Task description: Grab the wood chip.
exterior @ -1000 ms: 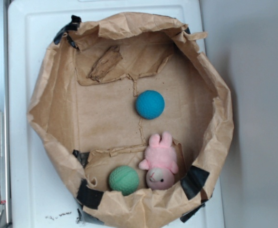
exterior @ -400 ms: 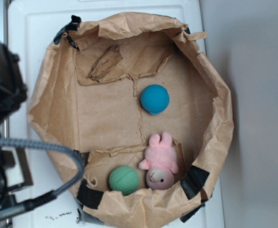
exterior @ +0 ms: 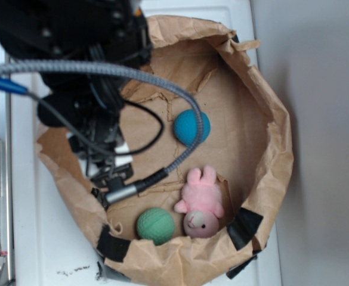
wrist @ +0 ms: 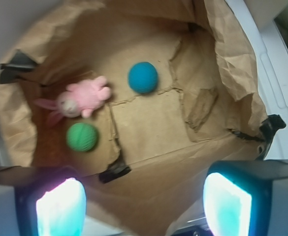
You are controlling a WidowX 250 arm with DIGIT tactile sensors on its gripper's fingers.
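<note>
The wood chip point(wrist: 203, 108) is a jagged brown sliver lying flat on the bag floor near the right paper wall in the wrist view. My gripper point(wrist: 144, 206) is open, with its two glowing fingertips point(wrist: 60, 206) wide apart over the near rim of the brown paper bag point(wrist: 232, 49). Nothing sits between them. The chip lies ahead of the gripper and to the right, well apart from it. In the exterior view the black arm point(exterior: 73, 53) covers the bag's upper left and hides the chip.
A blue ball point(exterior: 186, 128) rests mid-bag. A green ball point(exterior: 156, 225) and a pink plush bunny point(exterior: 200, 202) lie at the bag's front. The crumpled bag wall point(exterior: 275, 137) rings everything, and the bag stands on a white tray point(exterior: 37, 238).
The arm has swung in from the left and now hangs over the bag's upper left, covering the chip in the exterior view. The blue ball shifted slightly.
</note>
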